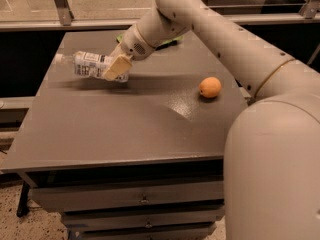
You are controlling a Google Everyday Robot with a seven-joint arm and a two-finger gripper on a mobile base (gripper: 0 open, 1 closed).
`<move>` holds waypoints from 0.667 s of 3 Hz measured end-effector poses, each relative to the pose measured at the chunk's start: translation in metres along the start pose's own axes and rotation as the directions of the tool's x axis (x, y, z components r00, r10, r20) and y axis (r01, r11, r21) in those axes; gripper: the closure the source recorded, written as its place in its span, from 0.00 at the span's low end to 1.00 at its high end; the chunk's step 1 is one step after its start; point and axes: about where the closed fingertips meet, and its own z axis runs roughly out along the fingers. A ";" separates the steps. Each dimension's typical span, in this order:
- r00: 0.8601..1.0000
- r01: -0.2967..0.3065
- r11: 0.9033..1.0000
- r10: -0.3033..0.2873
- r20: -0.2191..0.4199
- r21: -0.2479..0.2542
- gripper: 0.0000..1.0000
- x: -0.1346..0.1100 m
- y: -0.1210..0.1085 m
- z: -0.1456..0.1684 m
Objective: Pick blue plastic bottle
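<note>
Tabletop (125, 129), dark grey, bare from near edge to a round orange fruit (210, 87) at right; farther back, the cream gripper (116, 68) is closed on the base end of the clear, white-capped blue plastic bottle (90, 64), held sideways above the left rear.

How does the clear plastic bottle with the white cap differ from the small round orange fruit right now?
The clear plastic bottle is clamped sideways in the gripper above the far left of the grey table, apparently lifted; the round orange fruit rests on the table's right, untouched. The bottle is long and labelled; the fruit round and plain. Both are small.
</note>
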 end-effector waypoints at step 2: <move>0.968 -0.106 0.994 0.095 0.234 0.038 1.00 -0.011 -0.010 -0.022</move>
